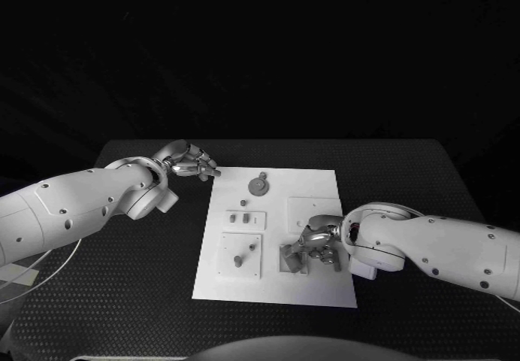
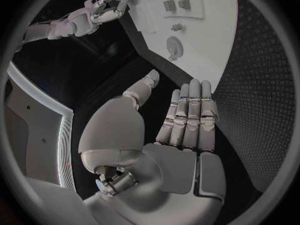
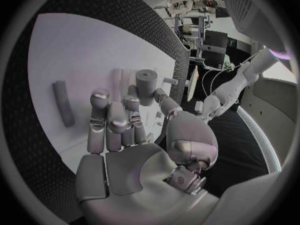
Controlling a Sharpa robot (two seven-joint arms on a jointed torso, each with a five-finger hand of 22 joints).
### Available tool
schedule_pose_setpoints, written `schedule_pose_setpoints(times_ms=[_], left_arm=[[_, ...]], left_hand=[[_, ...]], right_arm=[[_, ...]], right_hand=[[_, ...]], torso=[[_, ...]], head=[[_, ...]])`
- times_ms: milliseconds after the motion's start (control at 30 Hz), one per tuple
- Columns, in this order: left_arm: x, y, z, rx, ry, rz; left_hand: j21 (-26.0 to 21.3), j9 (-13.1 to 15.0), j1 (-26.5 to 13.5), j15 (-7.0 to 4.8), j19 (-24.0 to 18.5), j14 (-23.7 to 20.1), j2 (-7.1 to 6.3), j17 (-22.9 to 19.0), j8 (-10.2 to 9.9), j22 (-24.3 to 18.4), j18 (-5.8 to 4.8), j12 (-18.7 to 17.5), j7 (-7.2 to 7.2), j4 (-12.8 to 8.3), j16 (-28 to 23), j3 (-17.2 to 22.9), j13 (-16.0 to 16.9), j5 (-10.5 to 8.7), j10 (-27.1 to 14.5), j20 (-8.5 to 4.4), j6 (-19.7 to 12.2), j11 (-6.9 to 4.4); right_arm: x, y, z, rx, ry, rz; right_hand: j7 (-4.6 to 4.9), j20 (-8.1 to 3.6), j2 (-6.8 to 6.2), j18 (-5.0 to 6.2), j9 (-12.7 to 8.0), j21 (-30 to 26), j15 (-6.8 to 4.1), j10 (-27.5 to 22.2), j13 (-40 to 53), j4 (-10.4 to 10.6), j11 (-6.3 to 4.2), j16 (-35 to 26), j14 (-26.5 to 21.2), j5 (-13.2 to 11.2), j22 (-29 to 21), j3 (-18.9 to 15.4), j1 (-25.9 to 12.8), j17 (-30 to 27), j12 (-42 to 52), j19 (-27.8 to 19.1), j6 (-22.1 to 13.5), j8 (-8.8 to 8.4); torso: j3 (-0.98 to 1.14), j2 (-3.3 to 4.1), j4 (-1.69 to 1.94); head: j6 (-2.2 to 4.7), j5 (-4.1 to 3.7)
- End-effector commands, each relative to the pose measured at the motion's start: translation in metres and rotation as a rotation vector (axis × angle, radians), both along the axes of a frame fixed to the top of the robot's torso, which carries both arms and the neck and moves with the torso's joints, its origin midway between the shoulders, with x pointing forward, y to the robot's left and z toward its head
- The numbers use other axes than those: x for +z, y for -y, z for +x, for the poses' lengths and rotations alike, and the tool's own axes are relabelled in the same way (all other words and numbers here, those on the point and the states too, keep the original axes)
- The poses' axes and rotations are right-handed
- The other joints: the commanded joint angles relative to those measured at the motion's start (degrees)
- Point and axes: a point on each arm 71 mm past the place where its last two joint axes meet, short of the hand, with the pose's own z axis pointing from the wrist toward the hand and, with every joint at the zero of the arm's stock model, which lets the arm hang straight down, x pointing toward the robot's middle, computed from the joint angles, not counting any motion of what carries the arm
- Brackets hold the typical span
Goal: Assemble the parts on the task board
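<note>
I see my right hand (image 1: 321, 244) low on the white board (image 1: 314, 289), lower right of centre, fingers pinching a grey cylinder (image 3: 147, 86); a grey bar (image 3: 63, 103) lies nearby. My left hand (image 1: 191, 161) hovers empty, fingers apart, above the tabletop (image 1: 130, 293) beside the board's upper-left corner.

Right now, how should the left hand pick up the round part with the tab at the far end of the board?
Probably from above, pinching the rim of the round part: it lies flat on the task board.

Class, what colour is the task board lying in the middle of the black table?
White. The task board shows best in the head view.
</note>
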Motion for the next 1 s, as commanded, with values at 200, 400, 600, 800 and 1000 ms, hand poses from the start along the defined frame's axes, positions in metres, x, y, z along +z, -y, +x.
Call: schedule_pose_setpoints(times_ms=[200,400,600,800,1000], left_arm=[[0.0006,0.0014,-0.0005,-0.009,-0.004,-0.008],[0.0006,0.0011,-0.0006,-0.009,-0.003,-0.008],[0.0006,0.0011,-0.0002,-0.008,-0.003,-0.008],[0.0006,0.0008,-0.0003,-0.007,-0.002,-0.008],[0.0006,0.0011,-0.0003,-0.008,-0.002,-0.008]], left_hand=[[0.0,-0.1,-0.6,0.12,0.2,0.4,0.18,0.1,0.4,-0.1,0.89,-0.4,0.08,0.3,-0.3,-0.1,0.0,-0.19,0.5,0.0,-0.2,-0.09],[0.0,-0.1,-0.6,0.12,0.2,0.5,0.18,0.1,0.4,-0.1,0.9,-0.4,0.08,0.3,-0.3,-0.1,0.0,-0.18,0.5,0.0,-0.2,-0.09],[0.0,-0.1,-0.6,0.12,0.2,0.5,0.18,0.2,0.4,-0.1,0.9,-0.4,0.07,0.3,-0.4,0.0,0.0,-0.18,0.5,-0.01,-0.2,-0.09],[0.0,-0.1,-0.6,0.12,0.2,0.5,0.17,0.2,0.4,-0.1,0.9,-0.4,0.07,0.3,-0.4,0.0,0.0,-0.19,0.5,0.0,-0.2,-0.09],[0.0,-0.1,-0.6,0.12,0.2,0.5,0.17,0.2,0.4,-0.1,0.89,-0.4,0.07,0.4,-0.4,0.0,0.0,-0.19,0.5,0.0,-0.2,-0.09]], right_arm=[[-0.0029,0.0023,0.0005,-0.013,0.027,-0.036],[-0.0014,0.0027,0.0021,-0.031,0.067,-0.044],[-0.0008,0.0024,0.0014,-0.034,0.077,-0.047],[-0.0008,-0.0004,-0.0018,-0.017,0.069,-0.041],[-0.0008,-0.0011,-0.004,0.007,0.061,-0.046]], right_hand=[[0.25,0.03,-0.85,3.04,0.1,-0.6,-0.52,0.2,-0.2,1.7,0.02,-0.3,-0.1,0.1,0.5,0.6,-2.8,-0.3,0.2,0.6,0.4,-0.43],[0.14,-0.24,-1.34,3.04,0.2,-0.7,-0.64,0.3,-0.3,2.8,-0.1,-0.2,0.0,0.1,0.5,1.7,-3.4,-0.4,0.3,0.8,0.6,-0.51],[0.08,-0.24,0.07,3.04,0.3,-0.6,-0.69,0.4,-0.3,2.9,-0.16,-0.1,0.0,0.1,0.6,1.9,-3.8,-0.4,0.5,0.9,0.9,-0.47],[0.05,-0.19,0.76,3.04,0.4,-0.6,-0.71,0.4,-0.3,2.8,-0.18,-0.1,-0.1,0.1,0.8,1.6,-4.8,-0.4,0.5,0.8,0.9,-0.6],[0.01,-0.28,-2.93,3.04,0.4,-0.7,-0.75,0.3,-0.5,3.2,-0.2,-0.1,-0.1,0.1,0.7,1.4,-6.6,-0.5,0.5,0.8,1.0,-0.8]], torso=[[-0.02,0.01,0.03],[0.0,0.01,0.0],[0.0,-0.01,0.02],[0.01,0.02,0.0],[0.02,0.0,0.0]], head=[[0.04,-0.1],[0.12,-0.16],[0.13,-0.2],[0.11,-0.21],[0.16,-0.19]])
